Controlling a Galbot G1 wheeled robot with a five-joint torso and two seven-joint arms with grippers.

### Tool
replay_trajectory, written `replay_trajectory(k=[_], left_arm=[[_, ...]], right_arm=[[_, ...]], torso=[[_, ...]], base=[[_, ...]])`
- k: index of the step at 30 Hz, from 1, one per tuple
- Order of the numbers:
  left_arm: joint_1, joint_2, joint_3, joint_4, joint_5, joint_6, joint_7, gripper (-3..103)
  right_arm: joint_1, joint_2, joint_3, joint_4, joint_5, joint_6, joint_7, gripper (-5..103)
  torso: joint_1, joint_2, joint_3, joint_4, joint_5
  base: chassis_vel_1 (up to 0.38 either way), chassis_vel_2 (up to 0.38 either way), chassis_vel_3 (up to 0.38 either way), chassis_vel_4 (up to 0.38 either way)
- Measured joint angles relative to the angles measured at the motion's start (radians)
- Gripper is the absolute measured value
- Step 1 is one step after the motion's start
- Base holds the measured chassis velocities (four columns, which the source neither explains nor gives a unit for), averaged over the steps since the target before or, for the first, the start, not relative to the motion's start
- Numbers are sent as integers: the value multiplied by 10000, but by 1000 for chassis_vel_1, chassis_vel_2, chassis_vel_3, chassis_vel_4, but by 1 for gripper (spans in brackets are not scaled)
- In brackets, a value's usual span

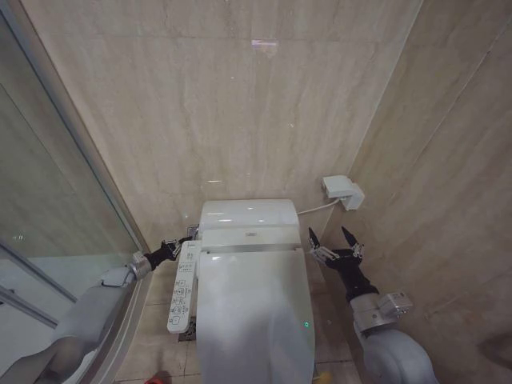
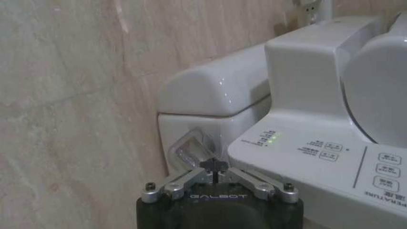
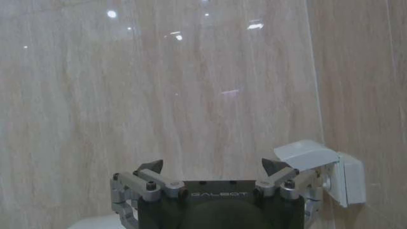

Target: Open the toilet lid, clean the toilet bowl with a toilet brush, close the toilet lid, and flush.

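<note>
The toilet lid (image 1: pixel 252 312) lies shut, so the toilet bowl is hidden beneath it. My left gripper (image 1: pixel 182 238) is at the left side of the tank (image 1: pixel 246 214). In the left wrist view the left gripper (image 2: pixel 215 166) is shut, its tips pressed together right at a chrome flush button (image 2: pixel 190 149) on the tank's side. My right gripper (image 1: pixel 330 234) stands open with nothing in it beside the toilet's back right corner, and the right gripper (image 3: pixel 213 164) faces the tiled wall. The toilet brush is out of view.
The bidet control panel (image 1: pixel 181 296) runs along the toilet's left side, just under my left gripper. A white wall socket cover (image 1: pixel 344 192) with a cable hangs behind the right gripper. A glass shower partition (image 1: pixel 48 200) closes off the left. Something red (image 1: pixel 158 378) sits on the floor.
</note>
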Motion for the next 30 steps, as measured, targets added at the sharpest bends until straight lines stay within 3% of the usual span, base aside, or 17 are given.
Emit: replay_trajectory(k=[1, 4, 5, 9, 10, 13, 18, 22, 23, 26, 29, 30], left_arm=[[0, 0, 0, 0, 0, 0, 0, 0], [575, 41, -343, -581, 86, 445, -952, 0], [575, 41, -343, -581, 86, 445, -952, 0], [1401, 301, -1364, -1475, 581, 751, -2030, 0], [1401, 301, -1364, -1475, 581, 751, -2030, 0], [2187, 543, -1915, -2302, 284, 856, -2982, 0], [2882, 644, -2355, -3258, -69, 1000, -3880, 0], [3620, 516, -3056, -5047, -286, 1354, -5600, 0], [3620, 516, -3056, -5047, -286, 1354, -5600, 0], [4187, 307, -3452, -6714, -729, 2034, -6860, 0], [4499, 151, -3730, -7556, -868, 2394, -7179, 0], [4628, 82, -3829, -7890, -902, 2521, -7284, 14]], right_arm=[[0, 0, 0, 0, 0, 0, 0, 100], [0, 0, 0, 0, 0, 0, 0, 100], [0, 0, 0, 0, 0, 0, 0, 100], [0, 0, 0, 0, 0, 0, 2, 100], [0, 0, 0, 0, 0, 0, 2, 100], [0, 0, 0, 0, 0, 0, -1, 100], [0, 0, 0, 0, 0, 0, -1, 100], [-1, 0, 0, 0, 0, 0, -1, 100], [-1, 0, 0, 0, 0, 0, -1, 100], [0, 0, 0, 0, 0, 0, 1, 100], [0, 0, 0, 1, 0, 0, 0, 100], [0, 0, 0, 0, 0, 0, -1, 100]], torso=[[0, 0, 0, 0, 0], [0, 0, 0, -3, -7], [0, 0, 0, -3, -7], [-1, 0, 0, 0, -1], [-1, 0, 0, 0, -1], [-1, 0, 0, 3, -3], [-1, 0, 0, 4, -3], [-1, 0, 0, 1, 1], [-1, 0, 0, 1, 1], [-1, 0, 0, -1, 1], [-1, 0, 0, 1, 0], [-1, 1, 0, 0, -1]], base=[[0, 0, 0, 0], [0, 0, 0, 0], [0, 0, 0, 0], [0, 0, 0, 0], [0, 0, 0, 0], [0, 0, 0, 0], [0, 0, 0, 0], [0, 0, 0, 0], [0, 0, 0, 0], [0, 0, 0, 0], [0, 0, 0, 0], [0, 0, 0, 0]])
